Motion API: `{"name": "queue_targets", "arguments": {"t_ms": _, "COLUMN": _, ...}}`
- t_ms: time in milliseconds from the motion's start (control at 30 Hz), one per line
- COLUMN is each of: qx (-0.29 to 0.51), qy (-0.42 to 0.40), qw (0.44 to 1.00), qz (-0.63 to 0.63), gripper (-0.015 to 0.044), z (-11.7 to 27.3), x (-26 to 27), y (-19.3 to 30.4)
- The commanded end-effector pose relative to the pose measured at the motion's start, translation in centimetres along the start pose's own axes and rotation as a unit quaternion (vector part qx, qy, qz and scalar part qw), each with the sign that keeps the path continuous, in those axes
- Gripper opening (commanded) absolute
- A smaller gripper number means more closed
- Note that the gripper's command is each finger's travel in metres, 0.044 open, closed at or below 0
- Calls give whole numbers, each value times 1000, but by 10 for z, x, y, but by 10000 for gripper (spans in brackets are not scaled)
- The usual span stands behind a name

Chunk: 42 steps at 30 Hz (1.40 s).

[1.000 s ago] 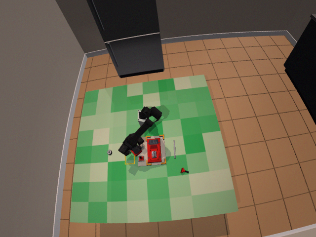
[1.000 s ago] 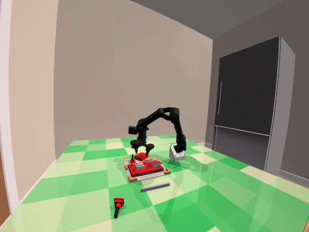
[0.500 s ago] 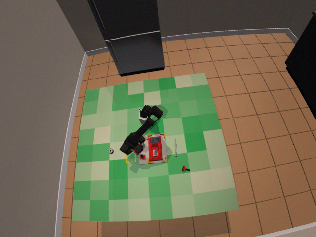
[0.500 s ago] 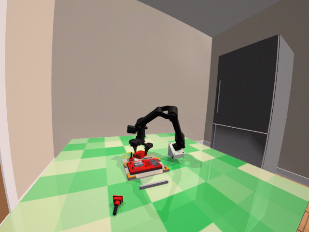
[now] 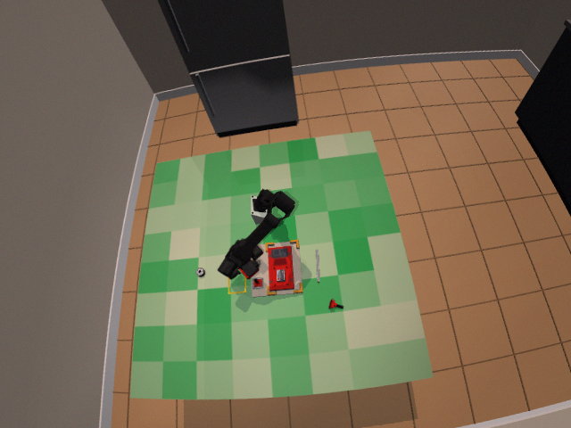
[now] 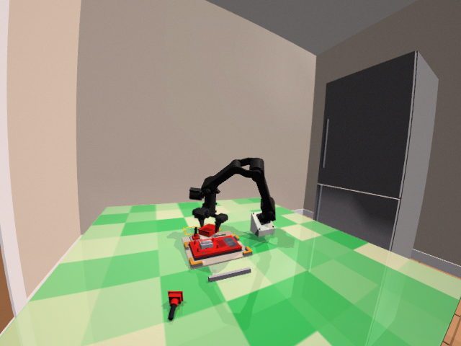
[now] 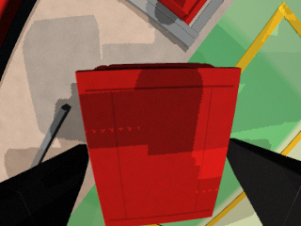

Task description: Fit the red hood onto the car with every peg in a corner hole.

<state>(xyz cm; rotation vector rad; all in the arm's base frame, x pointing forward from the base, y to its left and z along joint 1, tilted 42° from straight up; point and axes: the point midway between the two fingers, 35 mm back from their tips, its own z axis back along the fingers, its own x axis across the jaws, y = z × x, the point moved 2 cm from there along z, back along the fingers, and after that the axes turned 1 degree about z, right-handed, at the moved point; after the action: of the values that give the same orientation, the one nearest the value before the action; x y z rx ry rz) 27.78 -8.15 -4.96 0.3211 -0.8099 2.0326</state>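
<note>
The red hood [image 5: 248, 277] [image 6: 207, 230] [image 7: 155, 179] lies roof up beside the chassis, partly over the pale jig board. My gripper [image 6: 210, 227] [image 7: 158, 149] is open and lowered around the hood, one finger at each long side. In the wrist view both fingertips look very close to its side edges; contact cannot be told. The red chassis [image 5: 279, 258] [image 6: 223, 247] sits in the jig [image 5: 297, 269] between orange corner brackets. Its grey engine block [image 5: 280, 275] [image 6: 205, 244] is in place, with thin dark pegs around it. The hood's corner holes are hidden.
A small red part with a black stem [image 5: 257, 282] [image 6: 195, 236] stands in a holder on the board, close to the hood. A yellow outline [image 5: 236, 292] [image 7: 261, 38] lies beside it. A grey bar [image 5: 318, 266] [image 6: 229, 274], a red-and-black tool [image 5: 333, 304] [image 6: 175, 297] and a wheel [image 5: 200, 270] lie around.
</note>
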Motion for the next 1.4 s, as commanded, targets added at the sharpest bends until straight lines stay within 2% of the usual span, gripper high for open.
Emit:
{"name": "queue_targets", "arguments": {"t_ms": 0, "qx": 0, "qy": 0, "qw": 1000, "qz": 0, "gripper": 335, "z": 0, "x": 0, "y": 0}}
{"name": "queue_targets", "arguments": {"t_ms": 300, "qx": 0, "qy": 0, "qw": 1000, "qz": 0, "gripper": 275, "z": 0, "x": 0, "y": 0}}
{"name": "queue_targets", "arguments": {"t_ms": 633, "qx": 0, "qy": 0, "qw": 1000, "qz": 0, "gripper": 12, "z": 12, "x": 0, "y": 0}}
{"name": "queue_targets", "arguments": {"t_ms": 667, "qx": 0, "qy": 0, "qw": 1000, "qz": 0, "gripper": 0, "z": 15, "x": 0, "y": 0}}
{"name": "queue_targets", "arguments": {"t_ms": 1367, "qx": 1, "qy": 1, "qw": 1000, "qz": -1, "gripper": 0, "z": 82, "x": -1, "y": 1}}
